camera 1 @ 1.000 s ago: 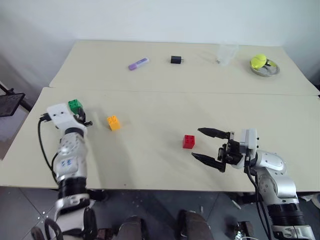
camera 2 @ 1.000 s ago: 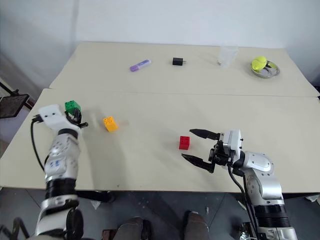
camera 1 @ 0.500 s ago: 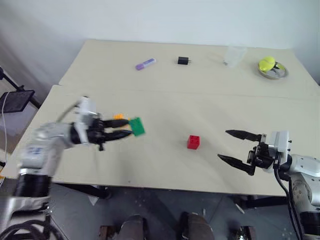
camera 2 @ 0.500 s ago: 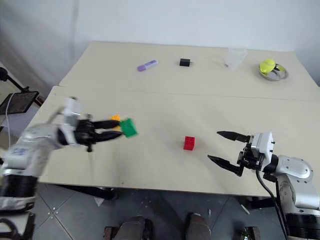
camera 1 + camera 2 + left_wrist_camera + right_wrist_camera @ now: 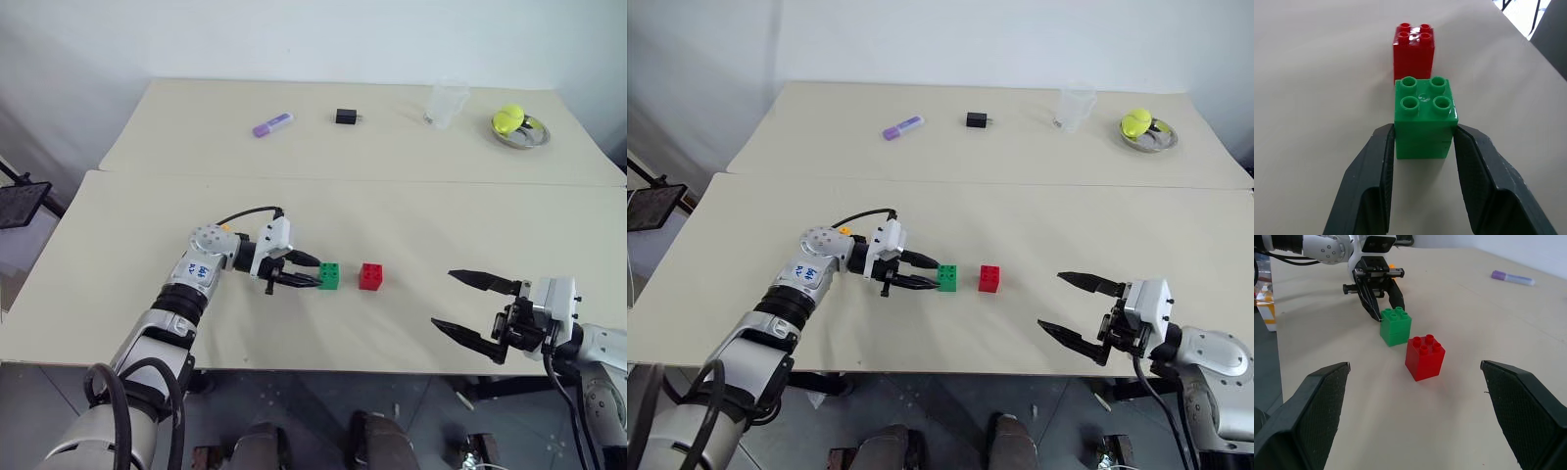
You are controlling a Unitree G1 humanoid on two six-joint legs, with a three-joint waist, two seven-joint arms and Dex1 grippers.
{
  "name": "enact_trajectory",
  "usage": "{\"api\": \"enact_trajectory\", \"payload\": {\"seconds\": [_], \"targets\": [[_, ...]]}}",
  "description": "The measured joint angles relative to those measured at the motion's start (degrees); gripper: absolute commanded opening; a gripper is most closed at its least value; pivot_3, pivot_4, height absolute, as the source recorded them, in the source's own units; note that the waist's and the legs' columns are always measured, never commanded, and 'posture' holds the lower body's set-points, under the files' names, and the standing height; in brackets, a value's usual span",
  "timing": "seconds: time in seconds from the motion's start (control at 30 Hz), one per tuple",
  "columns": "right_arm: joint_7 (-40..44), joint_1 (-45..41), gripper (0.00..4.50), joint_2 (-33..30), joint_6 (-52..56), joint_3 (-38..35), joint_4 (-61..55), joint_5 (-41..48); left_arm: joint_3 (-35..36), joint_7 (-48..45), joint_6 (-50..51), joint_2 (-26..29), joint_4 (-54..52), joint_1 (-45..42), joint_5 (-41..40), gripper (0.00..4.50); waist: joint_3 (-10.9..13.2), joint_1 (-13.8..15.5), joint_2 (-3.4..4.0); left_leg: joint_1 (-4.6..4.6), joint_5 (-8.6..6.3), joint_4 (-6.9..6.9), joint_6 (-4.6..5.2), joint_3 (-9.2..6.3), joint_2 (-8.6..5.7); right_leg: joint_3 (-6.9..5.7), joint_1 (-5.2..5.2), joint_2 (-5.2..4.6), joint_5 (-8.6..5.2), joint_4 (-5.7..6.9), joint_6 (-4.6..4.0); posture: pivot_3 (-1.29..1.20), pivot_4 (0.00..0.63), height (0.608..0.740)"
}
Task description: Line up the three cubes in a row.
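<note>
Blocks sit near the front of the table [image 5: 118,211]. The left gripper [image 5: 312,277] is squeezed shut on the green cube [image 5: 330,276], which rests on the table just beside the red cube [image 5: 370,276], with a small gap between them. The orange-yellow cube [image 5: 844,232] peeks out behind the left arm, so it is not in the row yet. The right gripper [image 5: 468,305] waits off to the side, wide open, holding nothing. To do this step well, the robot should keep the green cube straight with the red one, let go gently, and pull back without bumping it.
</note>
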Motion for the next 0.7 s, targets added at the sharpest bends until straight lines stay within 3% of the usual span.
{"api": "enact_trajectory", "payload": {"seconds": [0.03,0.17,0.3,0.5,0.7], "targets": [[-0.3,0.2,4.5,0.2,0.0,0.0,-0.3,0.0,0.4,0.2,-0.6,-0.1,0.5,0.0,0.2,2.19,0.0,0.0,0.0,0.0,0.0,0.0,0.0,-0.01,0.0,0.0,0.0,0.0,0.0,0.01,0.0,0.0,0.15,0.74],[-0.9,0.2,4.5,1.1,-0.1,0.9,-0.5,-0.1,1.5,-1.3,-0.2,0.2,-0.7,1.0,0.7,3.42,0.0,0.0,-0.02,-0.03,0.0,0.02,0.01,-0.01,0.0,-0.01,-0.01,-0.01,0.0,0.02,0.0,0.0,0.15,0.74],[-0.6,-1.3,4.5,1.4,-0.1,2.3,-0.2,-0.1,4.1,-2.8,4.5,2.0,-12.4,5.5,-2.7,4.47,0.0,-0.1,-0.02,-0.04,0.0,0.03,0.01,-0.06,0.01,-0.01,-0.02,-0.01,0.0,0.08,0.0,0.0,0.15,0.74],[0.6,-5.4,4.5,3.3,-0.2,3.9,1.8,1.0,13.3,0.1,13.2,11.2,-35.5,19.7,-9.5,4.47,0.0,-0.7,0.0,0.1,0.0,-0.02,-0.01,-0.1,0.08,0.02,-0.03,-0.01,0.0,0.25,0.0,0.0,0.15,0.74],[2.6,-10.1,4.5,6.1,0.0,9.5,2.1,1.0,32.8,15.7,16.0,11.4,-47.4,41.5,-15.5,4.47,0.0,-0.3,0.03,0.1,-0.01,0.02,0.0,-0.54,0.11,0.03,-0.02,-0.05,0.0,0.26,-0.01,0.0,0.15,0.74]]}}
